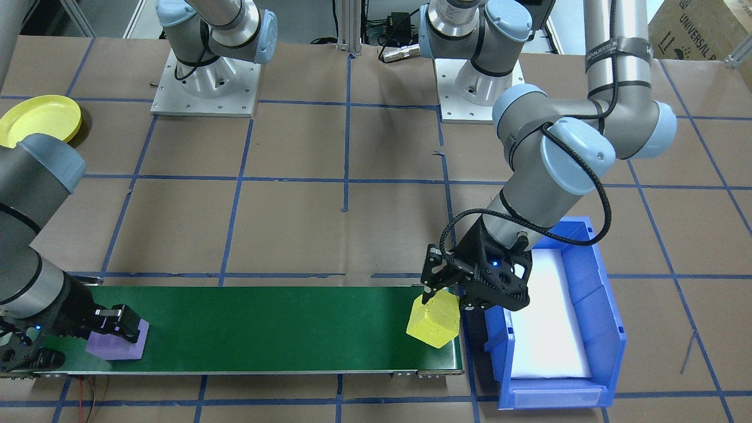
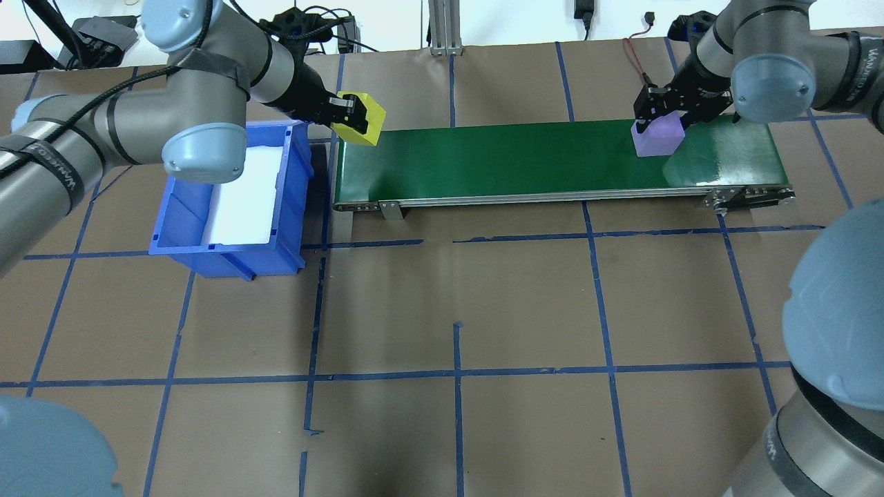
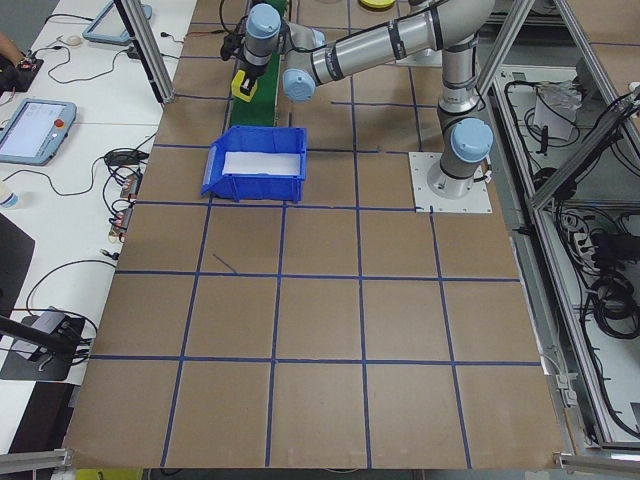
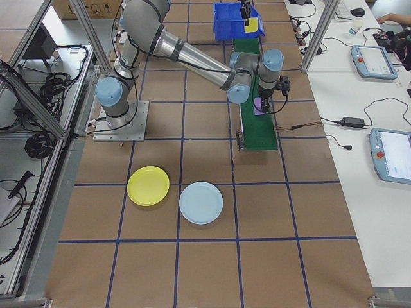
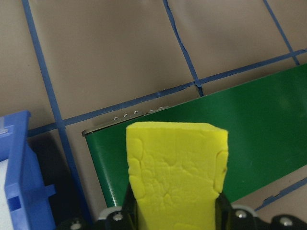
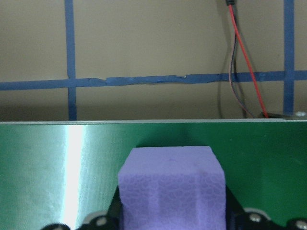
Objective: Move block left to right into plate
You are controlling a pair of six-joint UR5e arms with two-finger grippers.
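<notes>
Yellow foam fills my left wrist view: the yellow block point(image 5: 176, 170) sits clamped between my left gripper's point(image 5: 175, 218) fingers, hanging over the end of the green conveyor belt point(image 5: 259, 124), beside the blue bin point(image 5: 19, 187). My right wrist view shows the purple block point(image 6: 171, 189) pinched in my right gripper point(image 6: 172, 223), resting on the belt, a red wire point(image 6: 244, 62) running over brown paper taped with blue lines. From the front, the yellow block point(image 1: 433, 320) is tilted on one corner at the belt's bin end. Overhead, the purple block point(image 2: 658, 135) lies near the opposite end. On the right side view, the yellow plate point(image 4: 148, 186) lies flat on the table point(image 4: 192, 256), well apart from both blocks, beside a pale blue plate point(image 4: 201, 203).
</notes>
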